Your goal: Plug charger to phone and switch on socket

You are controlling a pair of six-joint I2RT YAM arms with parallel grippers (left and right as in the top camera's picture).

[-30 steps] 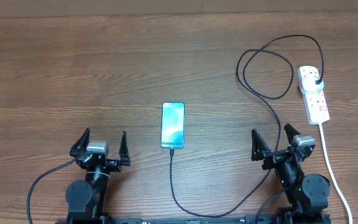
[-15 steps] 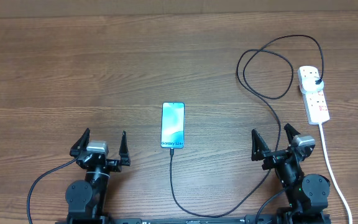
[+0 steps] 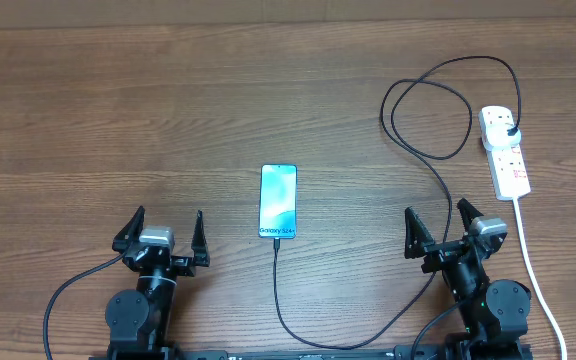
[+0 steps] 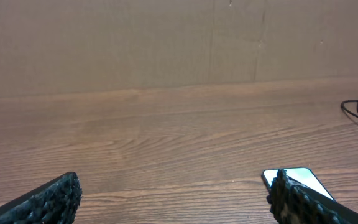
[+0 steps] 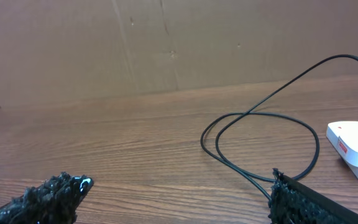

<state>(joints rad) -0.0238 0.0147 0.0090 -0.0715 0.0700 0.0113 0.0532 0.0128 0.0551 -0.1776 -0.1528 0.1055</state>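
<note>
The phone (image 3: 278, 201) lies flat mid-table, its blue-teal screen up; its corner shows in the left wrist view as the phone (image 4: 303, 177). The charger (image 3: 430, 160), a thin black cable, meets the phone's bottom edge at its tip, runs down along the near edge, loops at the back right and ends in a black plug in the socket (image 3: 506, 152). In the right wrist view the charger (image 5: 253, 140) loops beside the socket (image 5: 353, 140). My left gripper (image 3: 164, 226) stands open left of the phone. My right gripper (image 3: 436, 217) stands open, the charger lying on the table well below its fingers.
A thick white cord (image 3: 534, 270) runs from the socket down the right side past my right arm. Bare wooden table surface (image 3: 168, 110) stretches across the left and far side. A brown wall (image 4: 166, 43) rises behind the table.
</note>
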